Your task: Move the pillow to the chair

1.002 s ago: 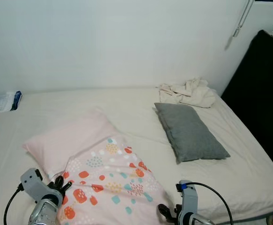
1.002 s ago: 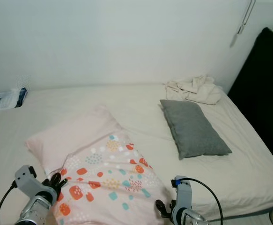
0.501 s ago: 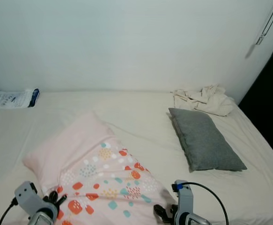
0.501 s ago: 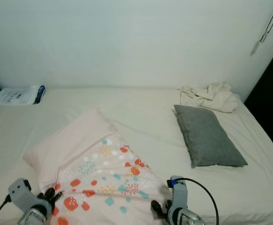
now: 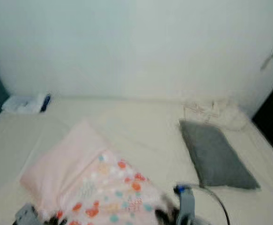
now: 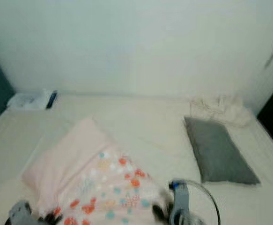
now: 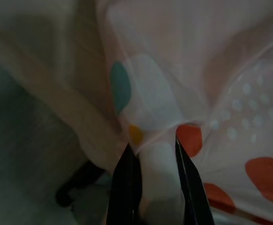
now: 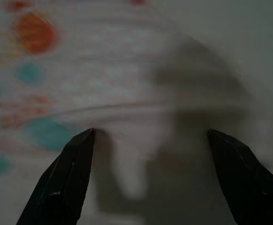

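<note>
On cream bed (image 5: 141, 122): pale pink pillow with dotted patterned cover (image 5: 87, 173), front left | my left gripper (image 7: 152, 180) pinches a fold of its cover | my right gripper (image 8: 150, 180) spread wide beside it | judged early: pillow unlifted, carry to chair remains

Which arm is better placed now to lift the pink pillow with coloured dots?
Probably left: the left gripper is shut on the pink dotted pillow, while the right gripper is open beside it.
</note>
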